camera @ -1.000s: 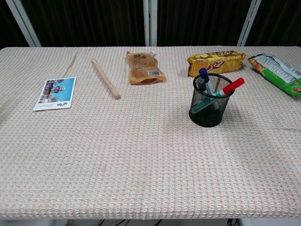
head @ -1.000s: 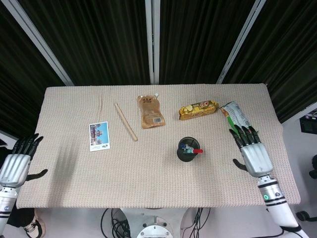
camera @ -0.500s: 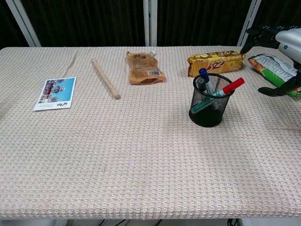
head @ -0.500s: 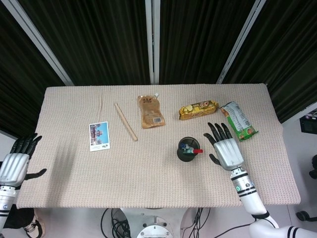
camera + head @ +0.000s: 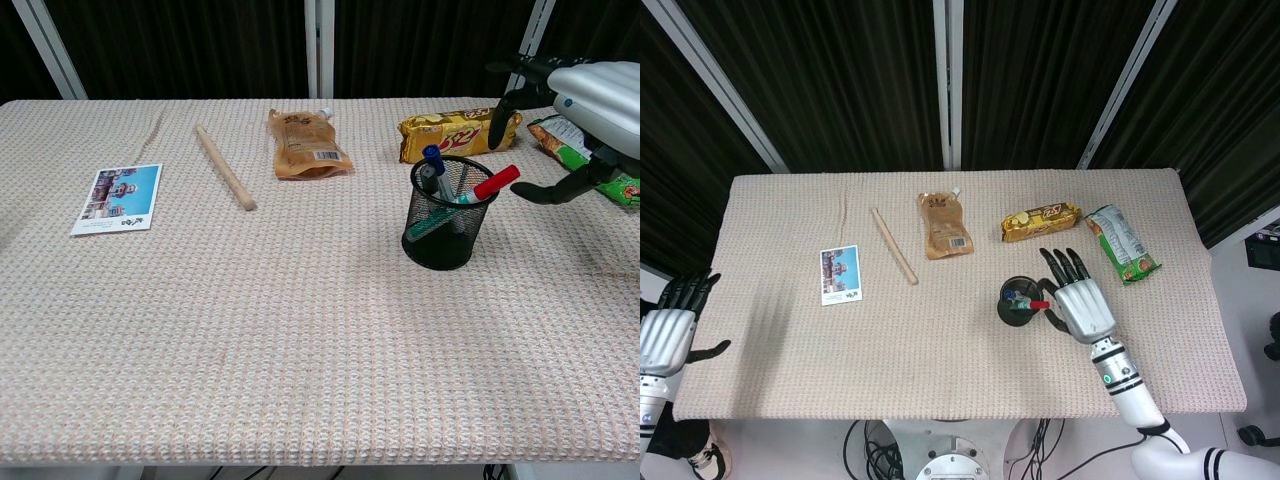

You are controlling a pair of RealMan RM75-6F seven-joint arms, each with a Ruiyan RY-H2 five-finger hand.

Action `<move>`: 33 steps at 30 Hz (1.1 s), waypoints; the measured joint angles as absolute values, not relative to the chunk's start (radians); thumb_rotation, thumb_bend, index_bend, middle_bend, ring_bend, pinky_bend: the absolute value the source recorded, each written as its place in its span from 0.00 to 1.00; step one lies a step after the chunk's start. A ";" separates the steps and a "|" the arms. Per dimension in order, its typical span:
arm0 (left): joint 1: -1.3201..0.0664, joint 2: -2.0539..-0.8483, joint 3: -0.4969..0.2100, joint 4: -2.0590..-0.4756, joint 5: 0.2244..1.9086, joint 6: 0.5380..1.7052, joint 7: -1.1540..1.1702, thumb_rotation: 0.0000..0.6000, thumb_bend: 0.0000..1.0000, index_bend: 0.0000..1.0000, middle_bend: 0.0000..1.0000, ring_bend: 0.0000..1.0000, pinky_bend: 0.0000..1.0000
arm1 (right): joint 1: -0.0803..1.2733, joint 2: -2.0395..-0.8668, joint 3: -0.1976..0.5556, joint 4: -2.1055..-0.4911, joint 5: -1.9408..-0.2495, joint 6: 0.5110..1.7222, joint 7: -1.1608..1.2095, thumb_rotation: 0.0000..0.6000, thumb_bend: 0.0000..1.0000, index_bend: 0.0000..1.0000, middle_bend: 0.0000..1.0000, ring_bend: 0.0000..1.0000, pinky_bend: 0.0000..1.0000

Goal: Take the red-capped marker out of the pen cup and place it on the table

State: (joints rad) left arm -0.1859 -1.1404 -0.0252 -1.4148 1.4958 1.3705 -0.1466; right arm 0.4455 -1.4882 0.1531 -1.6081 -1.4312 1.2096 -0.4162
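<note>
A black mesh pen cup (image 5: 447, 232) (image 5: 1019, 304) stands right of the table's middle. The red-capped marker (image 5: 494, 184) (image 5: 1039, 304) leans out of it to the right, beside a blue-capped pen (image 5: 433, 163). My right hand (image 5: 1077, 295) (image 5: 585, 105) hovers just right of the cup, fingers spread and empty, its thumb close to the red cap but apart from it. At the table's left edge, my left hand (image 5: 670, 330) rests off the cloth, fingers spread, holding nothing.
A postcard (image 5: 841, 273), a wooden stick (image 5: 894, 245) and a brown pouch (image 5: 944, 225) lie on the left and middle. A yellow biscuit pack (image 5: 1040, 220) and a green snack bag (image 5: 1121, 243) lie behind the cup.
My right hand has moved left from the table's right side to beside the pen cup. The left hand has drifted slightly outward. The marker has not moved.
</note>
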 measured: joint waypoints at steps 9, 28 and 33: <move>-0.185 -1.142 -0.025 -1.408 1.494 1.368 -0.155 1.00 0.12 0.04 0.00 0.00 0.00 | 0.453 -1.501 0.144 -1.598 -1.426 1.213 -0.420 1.00 0.29 0.48 0.01 0.00 0.00; -0.183 -1.144 -0.023 -1.399 1.493 1.364 -0.166 1.00 0.12 0.04 0.00 0.00 0.00 | 0.461 -1.514 0.138 -1.580 -1.418 1.228 -0.416 1.00 0.30 0.56 0.02 0.00 0.00; -0.183 -1.143 -0.023 -1.398 1.490 1.359 -0.169 1.00 0.12 0.04 0.00 0.00 0.00 | 0.460 -1.518 0.141 -1.574 -1.416 1.238 -0.404 1.00 0.30 0.64 0.03 0.00 0.00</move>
